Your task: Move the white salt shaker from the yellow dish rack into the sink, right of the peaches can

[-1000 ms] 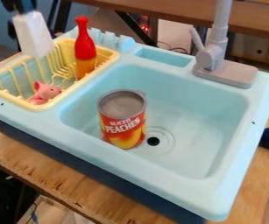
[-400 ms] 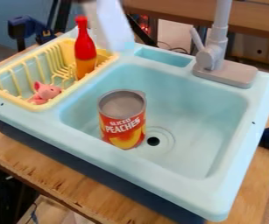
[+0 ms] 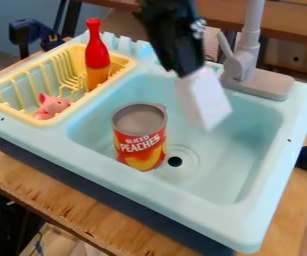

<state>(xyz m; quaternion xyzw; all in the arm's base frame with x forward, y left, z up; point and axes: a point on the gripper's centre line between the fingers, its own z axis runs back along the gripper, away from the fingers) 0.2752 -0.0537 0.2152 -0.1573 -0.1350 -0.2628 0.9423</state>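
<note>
Over the back part of the light blue sink hangs the black gripper, shut on the upper end of a white block. The block is blurred and tilted, its lower end toward the right, and it stands above the basin. A can of peaches stands upright in the basin, left of the drain and lower left of the block. The block and the can appear apart.
A yellow dish rack at the left holds a red and orange bottle and a pink pig toy. The grey faucet rises at the back right, close to the block.
The gripper has carried the white block from above the rack at the upper left, rightward and down over the basin. The can, bottle and pig have stayed in place.
</note>
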